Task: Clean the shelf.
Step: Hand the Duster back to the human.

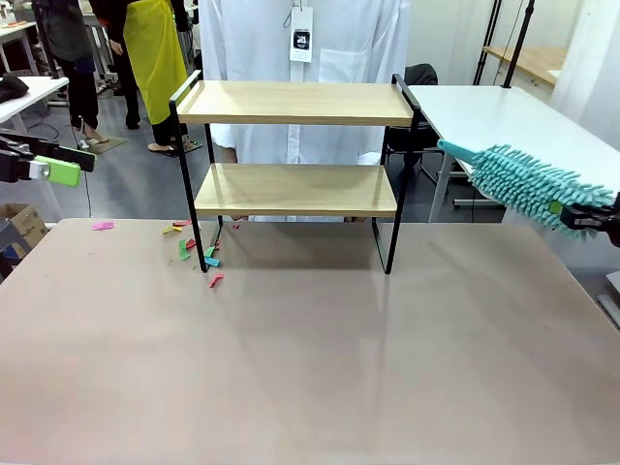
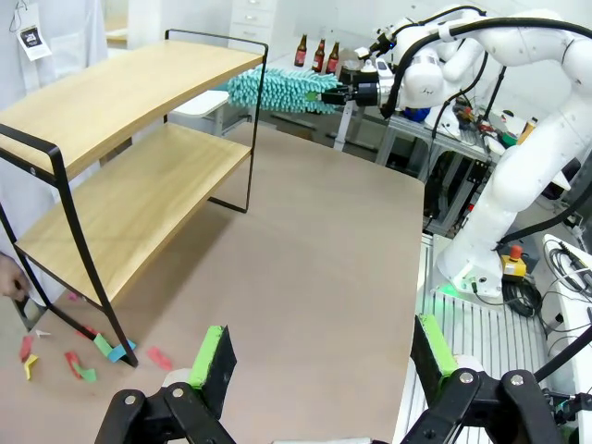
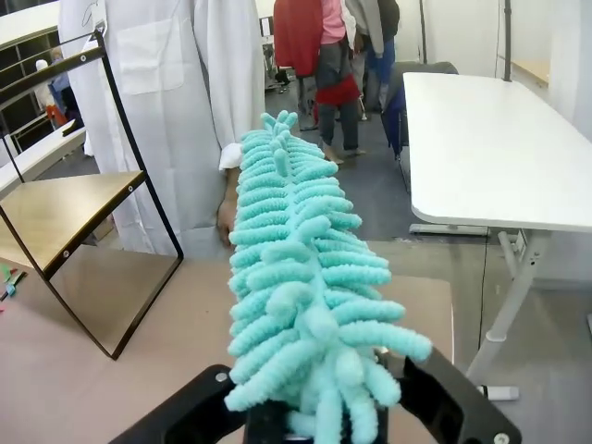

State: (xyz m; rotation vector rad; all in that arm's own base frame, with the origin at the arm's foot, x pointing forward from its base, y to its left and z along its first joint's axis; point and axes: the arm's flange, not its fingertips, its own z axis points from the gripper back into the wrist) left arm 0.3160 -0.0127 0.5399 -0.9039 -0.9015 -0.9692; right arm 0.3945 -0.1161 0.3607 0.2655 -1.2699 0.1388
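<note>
With my right gripper (image 1: pixel 603 217) clamped on the teal duster (image 1: pixel 518 181) and my left gripper (image 2: pixel 324 356) spread wide, sweeping the shelf (image 1: pixel 296 103) ahead looks done; next I let go of the duster.

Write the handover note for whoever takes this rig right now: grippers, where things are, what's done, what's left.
Left gripper: open, holding nothing, off the table's left side.
Right gripper: shut on the teal duster, held in the air right of the shelf, not touching it.
Shelf stands at the table's far side; both boards look bare. Coloured paper scraps lie on the table by its left legs.
Done: duster in hand. Left: let go of the duster; scraps not yet cleared.
</note>
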